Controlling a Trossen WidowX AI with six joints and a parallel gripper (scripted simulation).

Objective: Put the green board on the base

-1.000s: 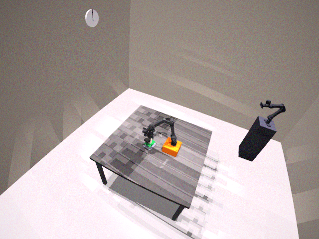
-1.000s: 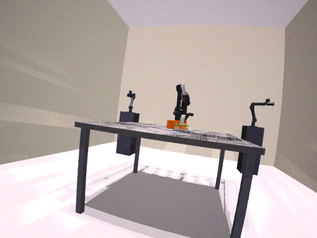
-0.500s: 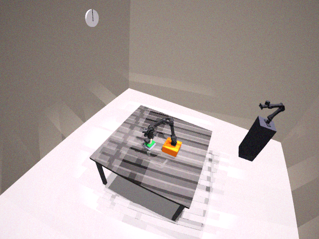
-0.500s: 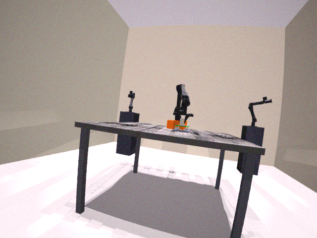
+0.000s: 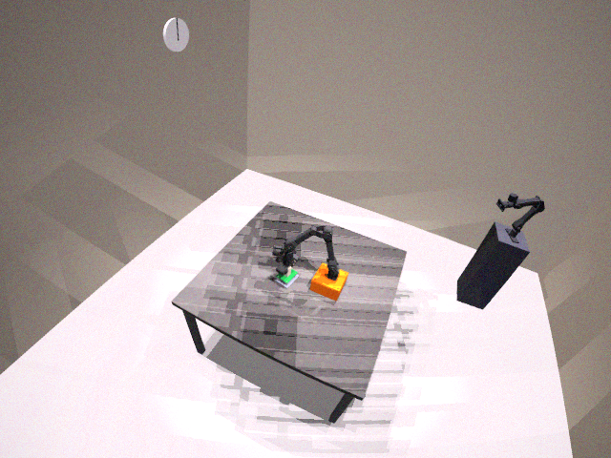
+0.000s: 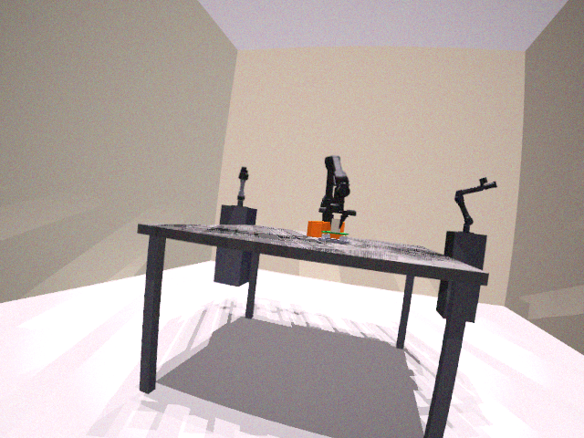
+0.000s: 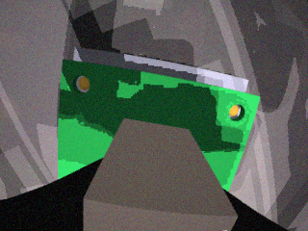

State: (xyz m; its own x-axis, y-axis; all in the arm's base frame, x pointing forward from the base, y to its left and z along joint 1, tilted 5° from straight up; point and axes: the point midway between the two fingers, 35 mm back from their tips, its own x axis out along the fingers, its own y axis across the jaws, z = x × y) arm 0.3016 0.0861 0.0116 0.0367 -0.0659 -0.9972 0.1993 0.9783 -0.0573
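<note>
1. Desk (image 5: pixel 315 340) (image 6: pixel 301 249): dark, four-legged, streaked with light and shadow.
2. Arm (image 5: pixel 329 246) (image 6: pixel 328 198): black, bent over the work and reaching down toward the board.
3. Orange block (image 5: pixel 323 289) (image 6: pixel 317 228): beneath the arm's foot, between the board and the desk's right-hand edge in the top view.
4. Grey base (image 5: pixel 284 283) (image 6: pixel 341 242) (image 7: pixel 221 81): between the desk's middle and its upper-left edge, top view; one side projects past the board.
5. Green board (image 5: pixel 291 276) (image 6: pixel 328 231) (image 7: pixel 82 140): over the base, handle side up; full seating cannot be told.
6. Handle (image 5: pixel 289 269) (image 6: pixel 336 224) (image 7: pixel 154 168): upright, pinched between the fingers (image 6: pixel 343 222).
7. Gold pins (image 7: pixel 84 84): two visible at corner holes; the other corners are hidden.
</note>
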